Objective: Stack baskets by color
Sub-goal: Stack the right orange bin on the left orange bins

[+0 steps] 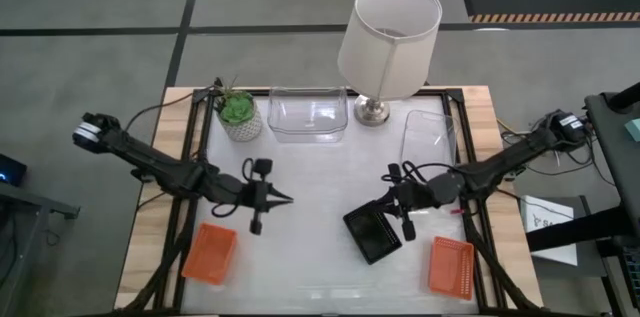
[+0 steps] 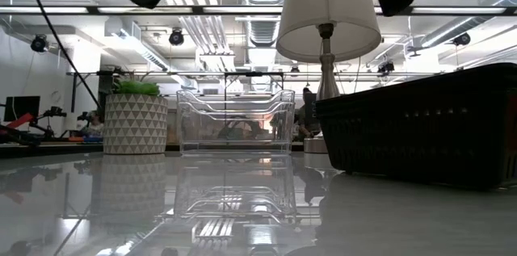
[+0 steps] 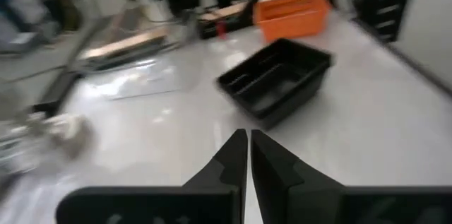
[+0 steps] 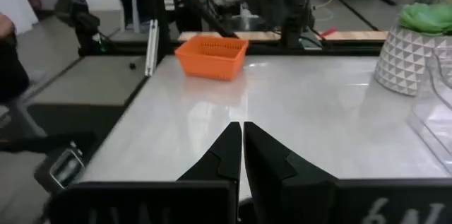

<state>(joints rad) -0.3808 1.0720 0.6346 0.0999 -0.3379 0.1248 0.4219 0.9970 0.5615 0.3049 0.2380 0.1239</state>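
Low view alone hides orange baskets point(image 1: 210, 254)

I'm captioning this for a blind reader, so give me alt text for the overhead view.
Two dark robot arms reach over a white table, left gripper and right gripper shut and empty, amid orange baskets, a black basket, clear baskets, a lamp and a plant.

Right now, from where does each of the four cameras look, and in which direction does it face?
High: above the table, facing straight down; both arms show.
Low: at tabletop height, facing the clear basket, plant and lamp; arms overhead.
Left wrist: behind the shut left gripper, facing the black basket.
Right wrist: behind the shut right gripper, facing an orange basket.
Shared: the high view also shows the black basket.
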